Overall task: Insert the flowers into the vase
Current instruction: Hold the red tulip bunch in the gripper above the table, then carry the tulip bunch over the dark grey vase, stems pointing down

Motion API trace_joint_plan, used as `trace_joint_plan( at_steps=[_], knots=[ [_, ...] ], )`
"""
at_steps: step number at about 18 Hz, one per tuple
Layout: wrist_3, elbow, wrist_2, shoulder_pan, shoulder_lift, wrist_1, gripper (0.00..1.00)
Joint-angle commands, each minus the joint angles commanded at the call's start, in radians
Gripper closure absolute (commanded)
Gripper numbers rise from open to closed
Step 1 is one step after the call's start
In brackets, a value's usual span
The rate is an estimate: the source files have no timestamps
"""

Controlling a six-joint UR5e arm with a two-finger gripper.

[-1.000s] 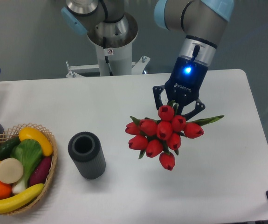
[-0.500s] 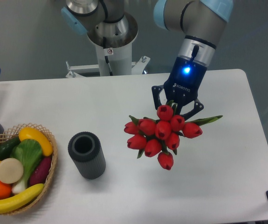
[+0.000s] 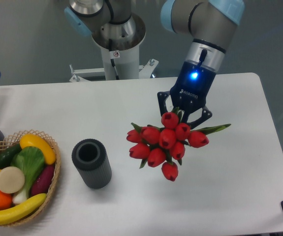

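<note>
Now my jaws clamp the flowers (image 3: 165, 142) by their stems. I should carry them toward nine o'clock, centre stems over the vase (image 3: 91, 162), then lower slowly.

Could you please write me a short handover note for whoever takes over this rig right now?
Gripper: shut on the flowers, holding the bunch above the table, buds towards the camera.
Vase: upright on the table to the left of the bunch, hole empty, beside the wicker basket.
Done: flowers picked up.
Left: carry the bunch over the vase, lower the stems into the hole, release.
</note>
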Motion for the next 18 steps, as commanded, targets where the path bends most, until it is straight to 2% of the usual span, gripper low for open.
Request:
trace_joint_plan(
  at_steps=[2, 7, 12, 16, 18],
  knots=[
    [0.000, -0.006, -0.098, -0.006, -0.012, 0.037, 0.75],
    [0.089, -0.035, -0.285, -0.038, -0.009, 0.040, 0.75],
    [0.159, -0.048, -0.411, -0.087, -0.015, 0.040, 0.75],
    [0.247, -0.086, -0.545, -0.097, -0.011, 0.042, 0.75],
    [0.287, -0.095, -0.563, -0.109, -0.012, 0.042, 0.75]
  ],
)
